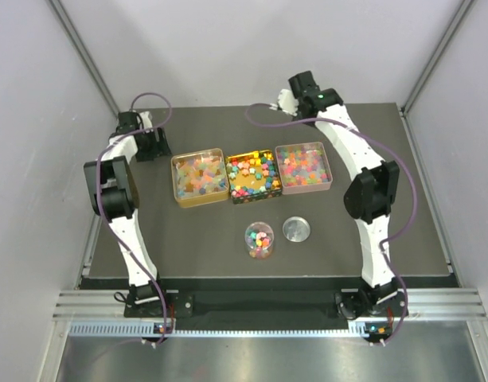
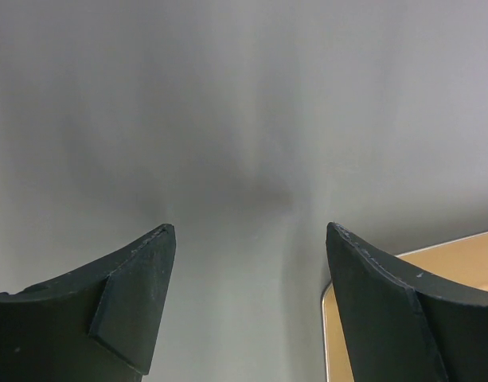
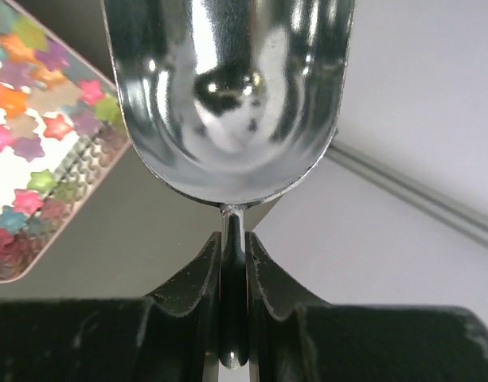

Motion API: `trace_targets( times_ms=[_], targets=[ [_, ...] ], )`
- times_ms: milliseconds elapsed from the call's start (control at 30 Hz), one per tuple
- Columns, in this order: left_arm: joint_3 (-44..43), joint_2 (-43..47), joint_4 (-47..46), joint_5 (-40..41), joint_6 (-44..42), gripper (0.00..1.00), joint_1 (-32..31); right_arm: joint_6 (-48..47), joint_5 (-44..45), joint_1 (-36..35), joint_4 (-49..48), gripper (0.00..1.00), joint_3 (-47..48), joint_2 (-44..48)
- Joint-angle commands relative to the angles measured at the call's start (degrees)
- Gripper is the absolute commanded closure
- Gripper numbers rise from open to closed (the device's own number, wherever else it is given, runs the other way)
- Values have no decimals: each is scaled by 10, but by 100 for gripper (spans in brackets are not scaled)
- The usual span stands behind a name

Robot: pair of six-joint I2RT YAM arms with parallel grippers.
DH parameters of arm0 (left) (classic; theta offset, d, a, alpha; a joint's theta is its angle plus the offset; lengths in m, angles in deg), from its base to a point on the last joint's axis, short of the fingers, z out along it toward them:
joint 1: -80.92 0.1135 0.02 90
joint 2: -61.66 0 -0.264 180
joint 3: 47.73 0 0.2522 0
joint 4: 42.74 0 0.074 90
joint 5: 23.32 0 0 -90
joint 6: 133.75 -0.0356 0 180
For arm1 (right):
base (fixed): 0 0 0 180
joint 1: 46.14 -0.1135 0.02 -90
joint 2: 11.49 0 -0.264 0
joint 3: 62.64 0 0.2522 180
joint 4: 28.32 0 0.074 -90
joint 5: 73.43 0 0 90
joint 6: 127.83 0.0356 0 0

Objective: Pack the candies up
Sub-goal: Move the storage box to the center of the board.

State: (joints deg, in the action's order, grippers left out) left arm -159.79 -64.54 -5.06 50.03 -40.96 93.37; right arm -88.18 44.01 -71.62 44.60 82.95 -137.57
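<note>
On a dark table (image 1: 196, 231), star-shaped candies (image 1: 252, 173) in mixed colours fill three tins (image 1: 202, 199) in a row and a small clear cup (image 1: 259, 253) beside a round silver lid (image 1: 297, 229), while the right gripper (image 3: 234, 247) clamps a shiny metal scoop (image 3: 228, 95) by its handle and the left gripper (image 2: 251, 239) hangs spread wide, holding nothing.
</note>
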Motion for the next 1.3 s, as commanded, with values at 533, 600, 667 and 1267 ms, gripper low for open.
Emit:
trace_targets(
  times_ms=[533,600,667,1267],
  targets=[
    [20,9,-1,51,-20,19,-218,82,-58,60,5,100,11,18],
    [14,11,-5,65,-9,18,-230,83,-61,65,9,100,11,15],
    [-7,15,-5,97,-13,17,-227,88,-63,68,15,100,10,15],
    [242,367,57,128,-93,21,-93,71,-92,84,16,100,-41,37]
  ],
)
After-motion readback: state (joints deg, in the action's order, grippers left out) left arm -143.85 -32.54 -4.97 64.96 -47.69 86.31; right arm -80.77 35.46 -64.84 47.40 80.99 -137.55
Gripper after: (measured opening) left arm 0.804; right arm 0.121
